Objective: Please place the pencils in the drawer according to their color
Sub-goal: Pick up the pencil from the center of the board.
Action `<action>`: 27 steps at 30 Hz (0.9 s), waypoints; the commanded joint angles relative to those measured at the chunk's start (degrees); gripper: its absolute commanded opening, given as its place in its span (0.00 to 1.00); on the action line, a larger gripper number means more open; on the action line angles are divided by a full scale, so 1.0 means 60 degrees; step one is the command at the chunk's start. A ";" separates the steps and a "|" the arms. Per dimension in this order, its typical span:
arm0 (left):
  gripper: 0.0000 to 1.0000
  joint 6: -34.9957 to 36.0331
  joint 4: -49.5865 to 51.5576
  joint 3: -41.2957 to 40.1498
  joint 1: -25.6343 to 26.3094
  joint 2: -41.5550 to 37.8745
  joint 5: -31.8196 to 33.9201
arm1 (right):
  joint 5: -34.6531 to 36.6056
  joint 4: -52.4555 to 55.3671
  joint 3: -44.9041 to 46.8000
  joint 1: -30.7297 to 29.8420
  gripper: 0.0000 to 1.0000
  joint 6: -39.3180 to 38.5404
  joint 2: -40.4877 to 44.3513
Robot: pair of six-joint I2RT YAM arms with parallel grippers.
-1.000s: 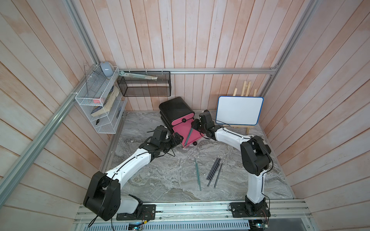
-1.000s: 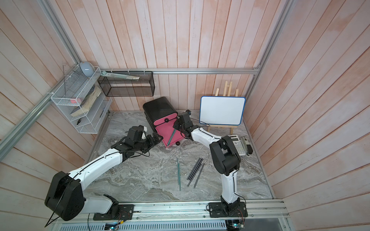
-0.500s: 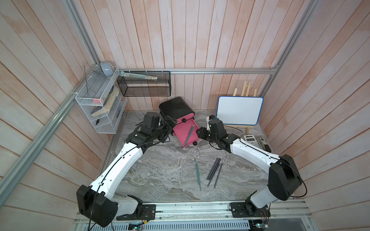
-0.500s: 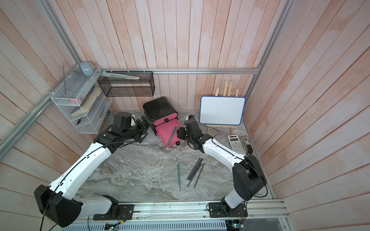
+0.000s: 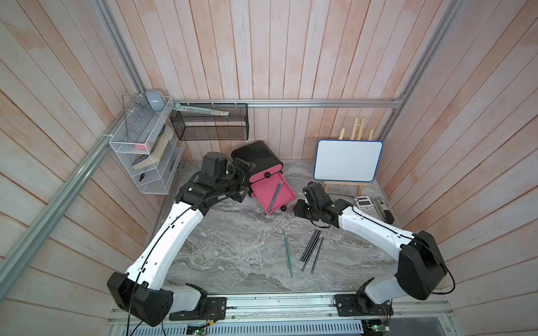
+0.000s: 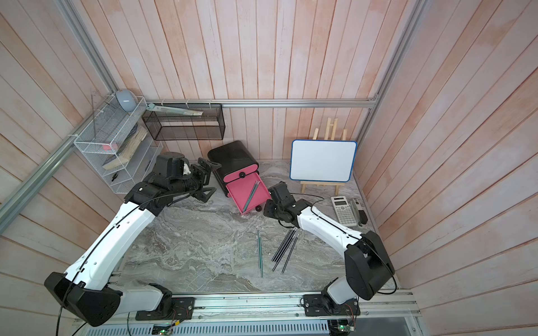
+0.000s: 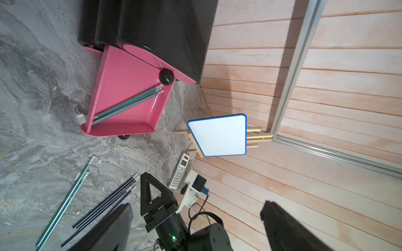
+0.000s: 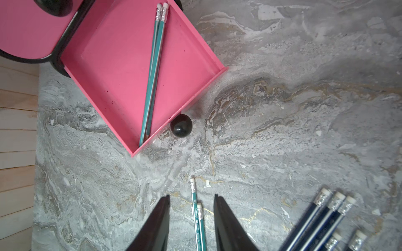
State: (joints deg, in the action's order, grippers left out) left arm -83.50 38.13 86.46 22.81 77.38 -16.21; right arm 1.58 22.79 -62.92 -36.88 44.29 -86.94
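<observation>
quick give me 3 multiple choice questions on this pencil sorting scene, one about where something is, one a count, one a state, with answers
1. What lies in the pulled-out pink drawer?
A black pencils; B teal pencils; C a calculator
2. How many loose teal pencils lie on the table?
A none; B six; C two
3. The right pincer is:
A open and empty; B shut on a black pencil; C clamped on a knob

Answers:
1 B, teal shafts lie slanted on its pink floor in both wrist views.
2 C, two eraser ends show side by side in the right wrist view.
3 A, its jaws stand apart, with only the table and the pencils lying on it seen between them.
</observation>
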 commanded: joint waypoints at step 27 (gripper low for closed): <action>0.99 -0.0441 -0.2598 -0.0139 -0.0756 -0.0526 -0.0906 | -0.0239 0.0713 -0.0647 -0.0186 0.38 0.0271 -0.0563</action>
State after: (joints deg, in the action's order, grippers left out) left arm -90.11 22.31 84.79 18.68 76.73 -24.95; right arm 0.91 25.41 -67.40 -37.32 45.82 -92.14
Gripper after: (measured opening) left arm 0.995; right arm 0.384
